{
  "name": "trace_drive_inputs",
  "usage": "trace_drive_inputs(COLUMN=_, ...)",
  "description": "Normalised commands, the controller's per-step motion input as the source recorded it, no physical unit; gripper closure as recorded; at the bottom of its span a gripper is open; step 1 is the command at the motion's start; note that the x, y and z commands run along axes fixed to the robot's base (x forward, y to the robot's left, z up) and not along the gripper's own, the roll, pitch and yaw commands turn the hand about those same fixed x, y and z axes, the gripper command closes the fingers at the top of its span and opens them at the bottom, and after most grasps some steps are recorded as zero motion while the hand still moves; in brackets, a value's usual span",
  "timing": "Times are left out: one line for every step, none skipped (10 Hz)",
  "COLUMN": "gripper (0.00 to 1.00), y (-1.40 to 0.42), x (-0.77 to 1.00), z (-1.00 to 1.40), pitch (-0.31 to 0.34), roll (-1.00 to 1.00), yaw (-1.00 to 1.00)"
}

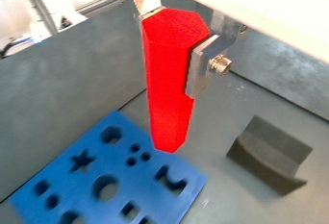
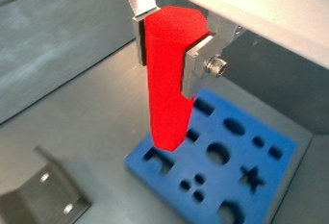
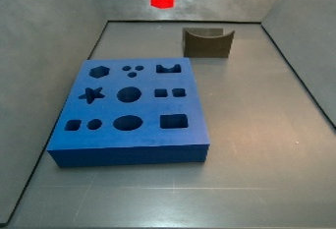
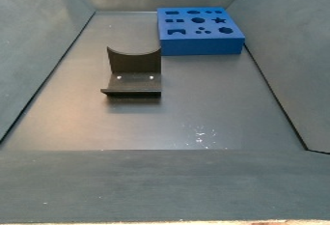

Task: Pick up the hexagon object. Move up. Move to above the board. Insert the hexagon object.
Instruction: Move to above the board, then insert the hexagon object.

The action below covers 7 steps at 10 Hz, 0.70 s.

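The gripper (image 1: 174,40) pinches the hexagon object (image 1: 167,84) near its top — jaws narrowed onto opposite sides, bar hanging upright. Below its tip lies the board (image 2: 244,161); beyond, the fixture (image 1: 272,151). Any twist or offset over the hexagon hole could jam the bar on the rim.
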Motion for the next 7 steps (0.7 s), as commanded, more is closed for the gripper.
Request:
trace_drive_inputs(gripper=1.00, y=-0.99, x=0.00, z=0.30, pitch=0.076, roll=0.00, yaw=0.01)
trace_drive_inputs(gripper=1.00, y=-0.71, x=0.02, z=0.21, pitch=0.089, roll=0.01, yaw=0.01)
trace_drive_inputs(gripper=1.00, y=-0.43, x=0.05, z=0.13, pitch=0.108, roll=0.01, yaw=0.01)
trace_drive_inputs(gripper=1.00, y=-0.22, x=0.06, z=0.07, pitch=0.113, roll=0.01, yaw=0.01)
trace_drive_inputs(gripper=1.00, y=0.00, x=-0.02, z=0.00, pitch=0.000, roll=0.00, yaw=0.00)
trace_drive_inputs(gripper=1.00, y=0.00, x=-0.03, z=0.00, pitch=0.000, roll=0.00, yaw=0.00)
trace_drive_inputs(gripper=1.00, y=0.00, x=-0.04, z=0.00, pitch=0.000, roll=0.00, yaw=0.00)
